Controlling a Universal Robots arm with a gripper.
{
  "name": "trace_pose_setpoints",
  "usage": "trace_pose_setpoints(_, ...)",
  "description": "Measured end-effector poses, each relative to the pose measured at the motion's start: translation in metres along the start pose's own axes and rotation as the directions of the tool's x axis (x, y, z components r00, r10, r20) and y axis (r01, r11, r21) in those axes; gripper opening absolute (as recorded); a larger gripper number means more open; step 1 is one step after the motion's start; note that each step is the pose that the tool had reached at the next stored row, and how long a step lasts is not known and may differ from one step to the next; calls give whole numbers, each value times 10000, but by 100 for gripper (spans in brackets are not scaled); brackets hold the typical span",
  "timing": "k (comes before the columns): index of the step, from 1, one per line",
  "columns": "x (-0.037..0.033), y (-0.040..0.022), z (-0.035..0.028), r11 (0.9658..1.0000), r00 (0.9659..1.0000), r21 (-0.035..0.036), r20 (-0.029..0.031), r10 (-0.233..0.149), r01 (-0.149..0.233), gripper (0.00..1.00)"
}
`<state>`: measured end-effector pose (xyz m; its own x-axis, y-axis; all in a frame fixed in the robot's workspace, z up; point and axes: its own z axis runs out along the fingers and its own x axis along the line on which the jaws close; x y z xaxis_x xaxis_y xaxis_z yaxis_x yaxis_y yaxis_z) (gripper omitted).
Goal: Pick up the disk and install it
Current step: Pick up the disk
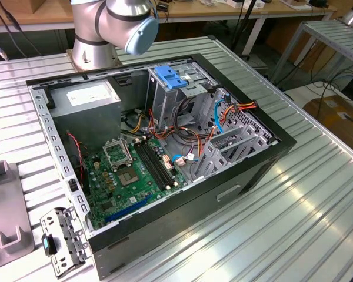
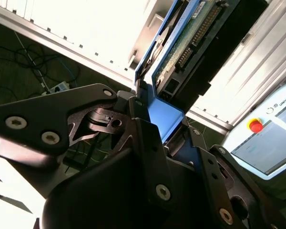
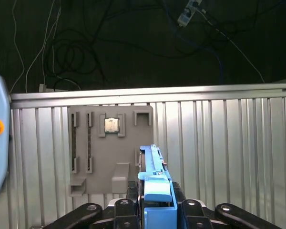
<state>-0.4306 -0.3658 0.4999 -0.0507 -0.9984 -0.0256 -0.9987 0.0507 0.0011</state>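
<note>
In both wrist views my gripper (image 2: 155, 125) (image 3: 157, 202) is shut on the disk. The disk (image 2: 190, 38) is a dark flat drive with a green circuit board on one face, framed by a bright blue carrier. Its blue end (image 3: 157, 188) sits between the black fingers (image 2: 105, 119), and the drive sticks out away from the wrist. In the first wrist view the held disk (image 3: 152, 164) hangs over the ribbed metal table beside a grey fixture plate (image 3: 109, 157). In the exterior view the arm's base (image 1: 106, 26) stands behind the open computer case (image 1: 270, 147).
Inside the case are a green motherboard (image 1: 135, 170), a power supply (image 1: 85, 97) and a tall grey drive cage topped by a blue latch plate (image 1: 172, 77). A metal bracket (image 1: 62, 241) and a grey fixture (image 1: 6, 205) lie beside the case. A pendant with a red button (image 2: 255, 125) stands nearby.
</note>
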Motion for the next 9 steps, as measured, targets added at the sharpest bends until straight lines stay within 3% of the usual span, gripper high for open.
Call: trace_pose_setpoints(9,-8,-154,0,10000,10000,0,0,0,0,37)
